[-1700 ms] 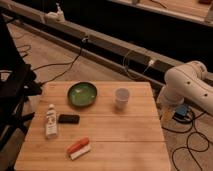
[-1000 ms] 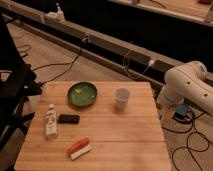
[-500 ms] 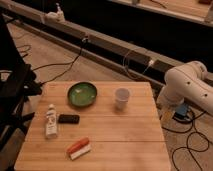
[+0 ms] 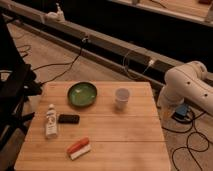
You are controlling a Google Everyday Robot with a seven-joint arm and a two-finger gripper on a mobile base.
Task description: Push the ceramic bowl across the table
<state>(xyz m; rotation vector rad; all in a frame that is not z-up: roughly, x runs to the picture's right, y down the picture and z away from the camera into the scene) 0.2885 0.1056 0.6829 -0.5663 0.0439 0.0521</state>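
Observation:
The ceramic bowl (image 4: 82,94), shallow, green inside with a dark rim, sits at the far left-centre of the light-wood plank table (image 4: 125,135). My white arm (image 4: 186,86) hangs folded beside the table's right edge, well apart from the bowl. The gripper itself does not show; it is hidden behind or below the arm's links, off the table's right side.
A small white cup (image 4: 121,98) stands right of the bowl. A white bottle (image 4: 51,121) lies at the left, a black flat object (image 4: 68,119) beside it, and a red-and-white packet (image 4: 79,148) near the front. Cables (image 4: 192,132) trail on the floor at the right. A dark chair (image 4: 12,95) stands at the left.

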